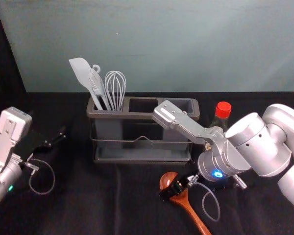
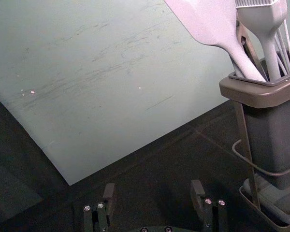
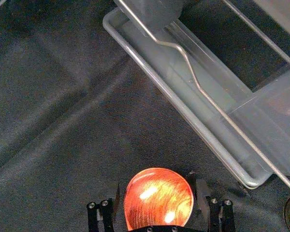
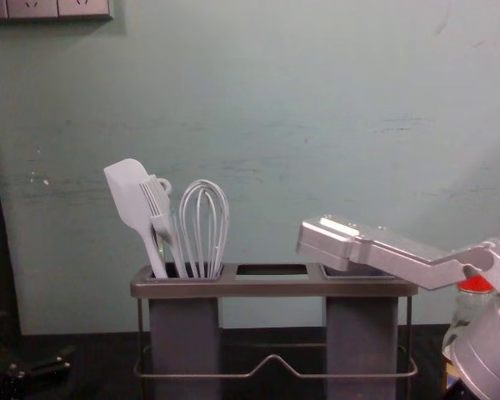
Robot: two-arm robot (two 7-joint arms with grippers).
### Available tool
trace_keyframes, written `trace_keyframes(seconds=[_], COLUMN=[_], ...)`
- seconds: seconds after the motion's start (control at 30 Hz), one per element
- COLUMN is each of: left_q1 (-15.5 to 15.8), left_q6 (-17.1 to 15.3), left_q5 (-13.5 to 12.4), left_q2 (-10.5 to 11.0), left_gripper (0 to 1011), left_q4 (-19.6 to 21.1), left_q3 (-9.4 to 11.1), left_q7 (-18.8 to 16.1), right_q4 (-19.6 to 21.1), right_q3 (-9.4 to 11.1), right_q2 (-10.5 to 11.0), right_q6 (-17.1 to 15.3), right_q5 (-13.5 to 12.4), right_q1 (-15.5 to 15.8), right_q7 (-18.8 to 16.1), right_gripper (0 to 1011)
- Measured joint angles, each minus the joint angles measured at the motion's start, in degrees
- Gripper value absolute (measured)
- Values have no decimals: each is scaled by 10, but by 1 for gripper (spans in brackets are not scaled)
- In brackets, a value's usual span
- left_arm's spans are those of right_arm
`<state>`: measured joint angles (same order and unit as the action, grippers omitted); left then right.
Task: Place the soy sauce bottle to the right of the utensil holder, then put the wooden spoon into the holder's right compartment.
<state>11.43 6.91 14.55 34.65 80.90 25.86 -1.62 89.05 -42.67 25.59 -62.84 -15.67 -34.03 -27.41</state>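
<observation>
Nearest lies the wooden spoon (image 1: 192,211), before the right half of the utensil holder (image 1: 137,115). Left of the holder, the left gripper (image 1: 61,135) has fingers spread. White utensils (image 1: 115,88) stand in the holder's left compartment. Before its right half, the right gripper (image 1: 171,190) spreads around the spoon's bowl. Right of the holder stands the soy sauce bottle (image 1: 223,110).

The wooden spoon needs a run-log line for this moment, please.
wooden spoon: on table, bowl within open right claw | soy sauce bottle: right of utensil holder | left claw: open, aside
</observation>
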Motion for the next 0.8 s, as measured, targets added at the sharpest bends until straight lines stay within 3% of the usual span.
trace_keyframes(seconds=[0.8], left_q1=[0], left_q6=[0], left_q5=[0], left_q2=[0], left_gripper=[1011], left_q4=[0], left_q3=[0], left_q7=[0], right_q4=[-4], right_q3=[10], right_q2=[-10], right_q6=[-5], right_q5=[30], right_q1=[13], right_q7=[-15], right_gripper=[1003])
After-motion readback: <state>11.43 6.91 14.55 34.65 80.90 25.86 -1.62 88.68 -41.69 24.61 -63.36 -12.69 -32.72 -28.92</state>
